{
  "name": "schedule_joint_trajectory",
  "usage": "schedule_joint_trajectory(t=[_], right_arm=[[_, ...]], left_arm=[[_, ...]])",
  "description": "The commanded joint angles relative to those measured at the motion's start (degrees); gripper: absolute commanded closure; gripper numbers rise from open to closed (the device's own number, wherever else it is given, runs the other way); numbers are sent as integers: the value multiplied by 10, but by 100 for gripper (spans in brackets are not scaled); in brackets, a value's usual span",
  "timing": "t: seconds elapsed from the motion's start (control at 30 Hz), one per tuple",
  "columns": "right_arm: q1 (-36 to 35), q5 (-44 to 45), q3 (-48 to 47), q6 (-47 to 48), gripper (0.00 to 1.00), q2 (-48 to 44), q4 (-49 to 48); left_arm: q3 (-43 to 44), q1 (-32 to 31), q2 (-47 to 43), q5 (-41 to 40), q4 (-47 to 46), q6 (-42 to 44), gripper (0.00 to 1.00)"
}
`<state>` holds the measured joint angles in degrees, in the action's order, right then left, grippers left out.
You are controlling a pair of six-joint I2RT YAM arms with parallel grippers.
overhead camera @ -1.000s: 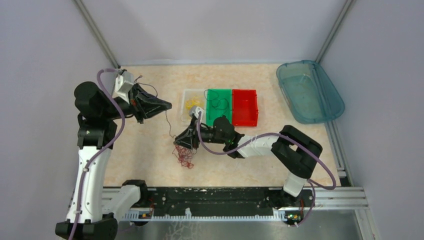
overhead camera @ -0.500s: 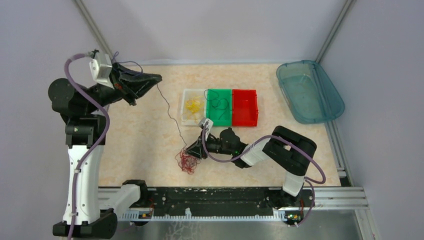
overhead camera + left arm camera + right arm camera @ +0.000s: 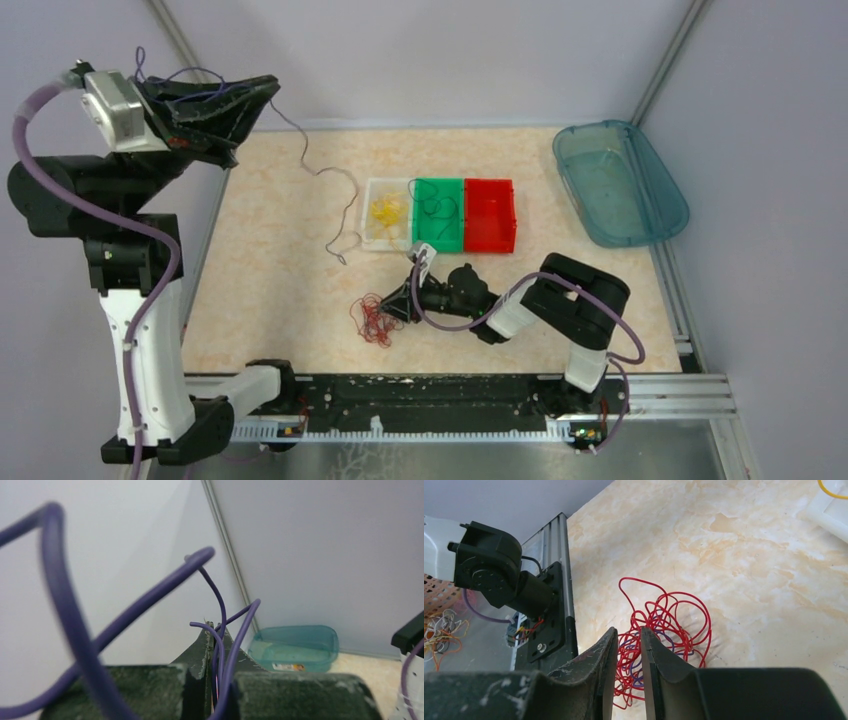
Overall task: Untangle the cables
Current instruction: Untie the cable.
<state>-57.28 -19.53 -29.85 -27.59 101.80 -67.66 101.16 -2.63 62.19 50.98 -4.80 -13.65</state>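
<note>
My left gripper point(image 3: 268, 88) is raised high at the far left, shut on a thin dark purple cable point(image 3: 352, 200). The cable hangs in a wavy line, its free end above the table left of the bins. In the left wrist view its loops point(image 3: 220, 600) stick out of the closed fingers point(image 3: 215, 630). A tangle of red cable with some purple strands point(image 3: 372, 322) lies near the table's front. My right gripper point(image 3: 388, 304) is low at its right edge. In the right wrist view the jaws point(image 3: 628, 630) stand a narrow gap apart over the tangle point(image 3: 669, 620).
Three small bins stand mid-table: a clear one with yellow wires point(image 3: 388, 212), a green one with a dark wire point(image 3: 438, 213), and a red one point(image 3: 490, 215). A teal tub point(image 3: 620, 180) is at the back right. The metal rail point(image 3: 450, 385) runs along the front edge.
My left gripper rose and swung to the far left, drawing the purple cable out of the tangle until its end hangs free. My right gripper came down and slid slightly toward the front, without the red tangle.
</note>
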Motion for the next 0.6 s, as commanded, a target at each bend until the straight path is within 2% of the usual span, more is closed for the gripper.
schedule_joint_trajectory(t=[0.0,0.17,0.27,0.37,0.43,0.53,0.57], right_arm=[[-6,5,5,-9,75,9,-55],[-6,11,15,-4,70,11,-55],[-6,29,26,4,62,-21,-55],[-4,52,3,35,49,-104,32],[-3,53,-19,63,44,-152,99],[4,52,-40,84,40,-216,150],[5,56,-47,90,34,-234,166]], left_arm=[[62,-3,21,-33,-30,14,100],[143,-3,52,-55,-38,36,100],[172,-3,66,-36,-13,26,100],[115,-3,47,-14,-9,4,100],[50,-3,20,-3,-9,-10,100],[-42,-3,-14,18,-5,-15,100],[-66,-3,-25,23,-3,-13,100]])
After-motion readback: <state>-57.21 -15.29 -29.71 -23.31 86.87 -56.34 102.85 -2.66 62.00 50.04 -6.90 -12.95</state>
